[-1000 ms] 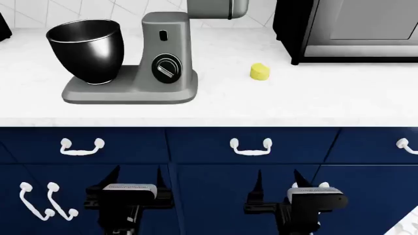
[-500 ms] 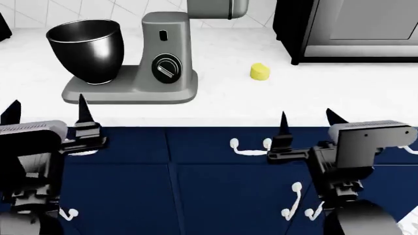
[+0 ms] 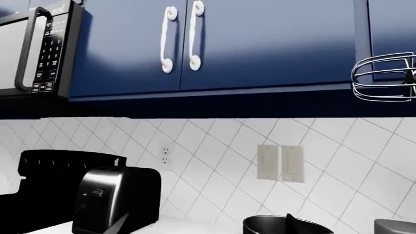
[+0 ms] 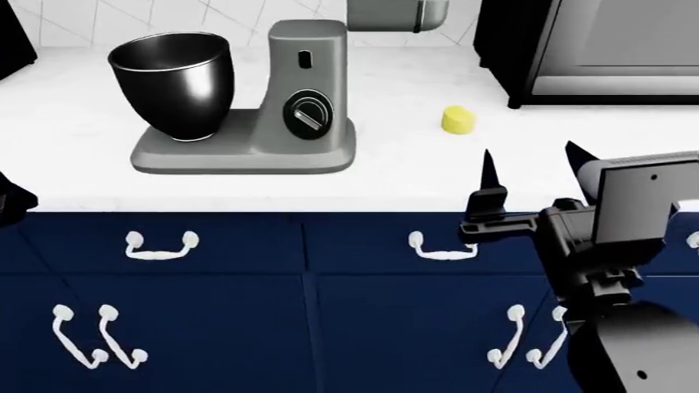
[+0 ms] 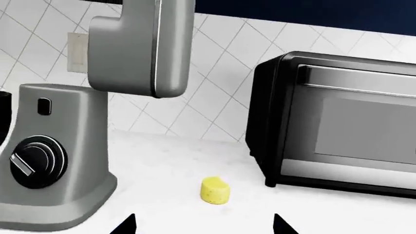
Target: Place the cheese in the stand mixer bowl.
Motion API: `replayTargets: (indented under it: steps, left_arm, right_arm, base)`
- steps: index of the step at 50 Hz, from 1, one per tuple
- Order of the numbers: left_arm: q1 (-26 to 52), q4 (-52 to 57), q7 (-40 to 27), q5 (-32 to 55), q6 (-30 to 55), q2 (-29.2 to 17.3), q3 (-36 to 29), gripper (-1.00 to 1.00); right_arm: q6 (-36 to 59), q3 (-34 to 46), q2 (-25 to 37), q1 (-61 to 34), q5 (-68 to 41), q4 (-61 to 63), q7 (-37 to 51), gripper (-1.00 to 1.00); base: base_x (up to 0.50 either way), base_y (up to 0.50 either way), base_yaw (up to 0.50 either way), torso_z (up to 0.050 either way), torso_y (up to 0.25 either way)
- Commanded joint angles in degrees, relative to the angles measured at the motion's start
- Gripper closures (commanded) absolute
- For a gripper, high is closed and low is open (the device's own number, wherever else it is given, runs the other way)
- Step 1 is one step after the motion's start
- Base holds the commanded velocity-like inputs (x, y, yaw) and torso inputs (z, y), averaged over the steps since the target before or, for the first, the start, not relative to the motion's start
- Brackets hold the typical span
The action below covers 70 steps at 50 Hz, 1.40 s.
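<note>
The cheese (image 4: 459, 119) is a small pale-yellow chunk lying on the white counter, right of the mixer; it also shows in the right wrist view (image 5: 216, 189). The stand mixer bowl (image 4: 172, 82) is glossy black and stands empty on the mixer's base; its rim shows in the left wrist view (image 3: 286, 225). My right gripper (image 4: 532, 164) is open and empty at the counter's front edge, short of the cheese, its tips wide apart in the right wrist view (image 5: 204, 226). My left gripper (image 3: 204, 229) is open and empty, facing the backsplash left of the bowl; only a dark part of it shows at the head view's left edge.
The grey mixer body (image 4: 309, 98) with its raised head (image 5: 140, 48) stands between bowl and cheese. A black toaster oven (image 5: 338, 131) is at the back right. A toaster (image 3: 110, 200), microwave (image 3: 32, 48) and hanging whisk (image 3: 383, 78) show in the left wrist view.
Both arms have risen from in front of the drawers to counter height. The left gripper has slid out past the head view's left edge. The head view has shifted slightly.
</note>
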<state>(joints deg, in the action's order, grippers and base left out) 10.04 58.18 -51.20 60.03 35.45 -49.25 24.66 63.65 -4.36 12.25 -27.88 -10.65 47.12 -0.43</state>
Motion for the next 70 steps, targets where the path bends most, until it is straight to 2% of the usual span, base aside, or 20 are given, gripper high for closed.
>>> replayTargets:
  steps: [1,9,27,36,54,70]
  left_arm:
    - [-1.57,1.03,-4.23,3.91,-2.08,-4.01,1.03,-1.0]
    - [-2.57,1.06,-4.68,3.7,-3.18,-4.68,1.0,-1.0]
    - [-4.15,0.74,-5.49,3.42,-5.51,-6.18,0.47,-1.0]
    - [-4.59,0.57,-5.73,3.15,-6.46,-6.57,-0.07,-1.0]
    - [-5.43,0.08,-5.93,2.78,-7.88,-7.06,-1.03,-1.0]
    - [-5.3,-0.51,-5.75,1.56,-8.62,-6.84,-3.03,-1.0]
  right_arm:
    - [1.62,-0.41,0.04,-1.08,-1.17,0.16,-0.16,-1.0]
    - [0.36,-1.83,-0.2,-0.38,-2.85,0.61,-1.64,-1.0]
    - [0.74,-1.49,-0.04,-0.42,-3.18,-0.8,-0.85,-1.0]
    - [-1.93,-0.43,1.06,0.38,-1.62,-1.89,0.22,-1.0]
    - [-12.26,-5.04,3.86,-1.13,0.37,-21.75,-0.49,-1.0]
    - [-21.28,-3.49,4.3,-3.83,2.32,-38.45,-0.93,-1.0]
  base:
    - [0.0,0.5,0.0,0.0,0.0]
    - [0.02,0.5,0.0,0.0,0.0]
    - [0.5,0.11,0.0,0.0,0.0]
    - [0.33,0.04,0.0,0.0,0.002]
    - [0.0,0.0,0.0,0.0,0.0]
    - [0.0,0.0,0.0,0.0,0.0]
